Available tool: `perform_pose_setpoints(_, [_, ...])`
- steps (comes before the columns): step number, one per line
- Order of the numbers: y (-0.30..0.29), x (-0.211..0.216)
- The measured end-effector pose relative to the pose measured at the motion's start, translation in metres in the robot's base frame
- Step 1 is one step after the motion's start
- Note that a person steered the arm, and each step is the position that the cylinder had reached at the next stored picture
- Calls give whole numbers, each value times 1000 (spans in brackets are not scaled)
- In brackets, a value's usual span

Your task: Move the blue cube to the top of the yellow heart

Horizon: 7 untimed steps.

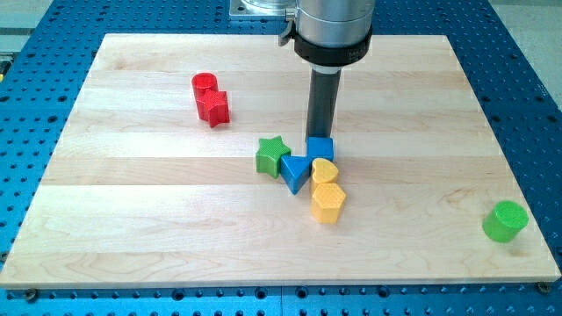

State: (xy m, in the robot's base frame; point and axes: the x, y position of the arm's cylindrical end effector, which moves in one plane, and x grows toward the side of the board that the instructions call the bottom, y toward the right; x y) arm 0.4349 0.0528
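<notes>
At the wooden table (132, 219) centre, my tip (320, 137) touches the small rigid blue cube (320, 148) above the yellow heart (324, 170); light, it slides easily; no pincer exists.

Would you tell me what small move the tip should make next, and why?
Probably little more than a short nudge toward the view's bottom, if any. My tip stands just above the blue cube, which already sits against the top edge of the yellow heart. A longer push would likely shove the heart into the yellow hexagon below it.
</notes>
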Motion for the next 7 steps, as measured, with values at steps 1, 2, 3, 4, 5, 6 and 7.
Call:
perform_pose_setpoints(1, [-5,-1])
perform_pose_setpoints(2, [-69,-4])
perform_pose_setpoints(3, [-100,5])
perform_pose_setpoints(4, [-136,30])
perform_pose_setpoints(5, [-144,78])
perform_pose_setpoints(6, [-127,89])
perform_pose_setpoints(7, [-99,84])
